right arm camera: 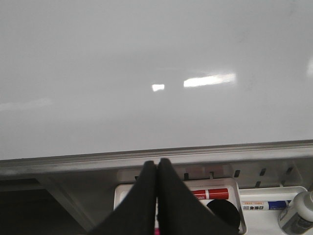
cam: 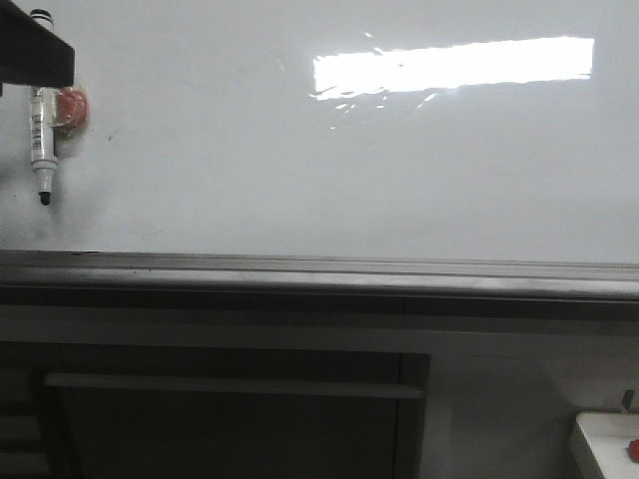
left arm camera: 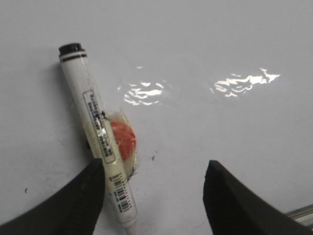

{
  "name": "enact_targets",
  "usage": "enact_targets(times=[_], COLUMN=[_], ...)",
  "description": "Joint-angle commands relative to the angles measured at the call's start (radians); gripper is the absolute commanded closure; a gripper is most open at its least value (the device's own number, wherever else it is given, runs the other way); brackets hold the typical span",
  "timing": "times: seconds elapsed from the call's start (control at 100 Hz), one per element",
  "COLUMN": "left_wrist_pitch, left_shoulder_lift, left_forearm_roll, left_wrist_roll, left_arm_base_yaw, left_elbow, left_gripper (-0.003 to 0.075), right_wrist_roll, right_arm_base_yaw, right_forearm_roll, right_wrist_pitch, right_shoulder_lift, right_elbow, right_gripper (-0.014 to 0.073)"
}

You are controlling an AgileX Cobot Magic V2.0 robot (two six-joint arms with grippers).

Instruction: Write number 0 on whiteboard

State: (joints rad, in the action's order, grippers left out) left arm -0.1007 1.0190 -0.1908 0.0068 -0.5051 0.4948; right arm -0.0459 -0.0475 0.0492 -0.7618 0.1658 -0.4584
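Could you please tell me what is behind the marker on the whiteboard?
An orange-red round piece under clear wrap sits behind the marker, against the whiteboard. How it attaches is hidden.

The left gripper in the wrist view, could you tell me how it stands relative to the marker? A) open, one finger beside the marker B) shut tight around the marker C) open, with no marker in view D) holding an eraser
A: the left gripper is open, with one finger right beside the marker on the whiteboard.
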Motion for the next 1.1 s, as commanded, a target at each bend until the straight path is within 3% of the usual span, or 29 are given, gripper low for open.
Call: enact_targets(times=[0.0, 0.14, 0.4, 1.09], left_wrist_pitch=[-0.115, -0.183, -0.343, -0.490], left_shoulder_lift=[0.003, 0.003, 0.009, 0.203], left_forearm_roll=[-0.050, -0.142, -0.146, -0.228], left_wrist_roll=[-0.007, -0.015, -0.022, -0.022], left_arm_base_yaw=[-0.008, -0.008, -0.101, -0.106], left_elbow=[0.013, -0.069, -0.114, -0.114], left_gripper=[0.0321, 0.0321, 0.0323, 0.0353], right_wrist_roll=[0.000, 0.000, 0.000, 0.000], right_arm_base_yaw=[0.009, 0.009, 0.009, 0.009], right_forearm_roll=[-0.001, -0.001, -0.001, 0.024], right_wrist_pitch=[0.078, 0.078, 0.079, 0.079], right_shoulder_lift=[0.023, 0.023, 0.023, 0.023], right_elbow=[-0.023, -0.023, -0.023, -0.023], right_gripper=[0.0643, 0.0643, 0.0643, 0.0643])
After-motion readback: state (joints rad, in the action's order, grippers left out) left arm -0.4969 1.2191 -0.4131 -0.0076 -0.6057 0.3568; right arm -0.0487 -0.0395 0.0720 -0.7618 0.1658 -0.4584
